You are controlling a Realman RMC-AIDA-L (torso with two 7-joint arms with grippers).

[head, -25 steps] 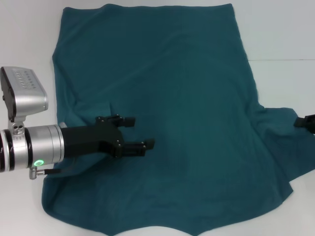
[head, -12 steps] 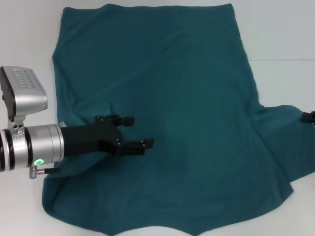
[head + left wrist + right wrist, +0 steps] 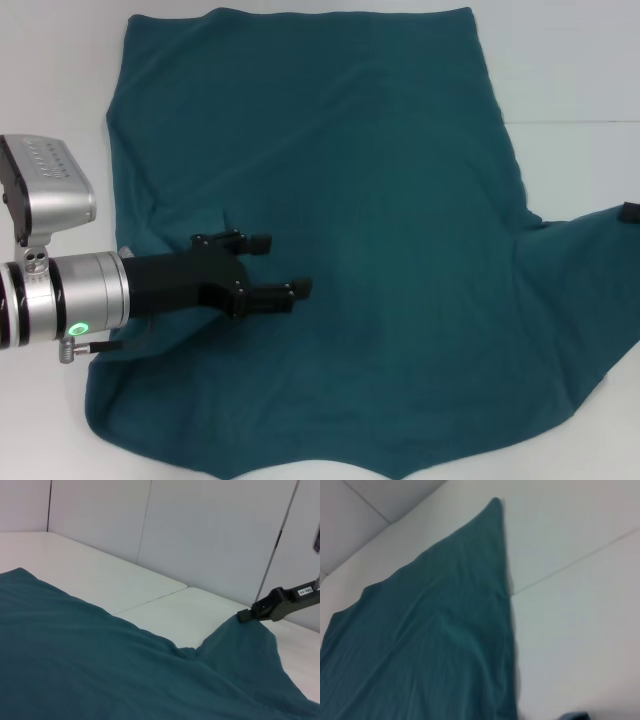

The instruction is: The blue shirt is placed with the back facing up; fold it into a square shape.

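Observation:
The blue shirt (image 3: 380, 200) lies spread flat on the white table (image 3: 570, 70), with no print showing. My left gripper (image 3: 280, 266) hovers over the shirt's left half, open, with nothing between its fingers. My right gripper (image 3: 630, 212) only just shows at the right edge of the head view. The left wrist view shows the right gripper (image 3: 246, 615) shut on the tip of the right sleeve, holding it raised off the table so the cloth (image 3: 240, 645) rises to a peak. In the right wrist view the shirt (image 3: 435, 645) stretches away to a far corner.
Bare white table surrounds the shirt, with a seam line (image 3: 575, 122) on its right side. White wall panels (image 3: 200, 530) stand behind the table.
My right gripper has moved right and farther back, drawing the right sleeve outward so its folds have smoothed. The left gripper has barely shifted.

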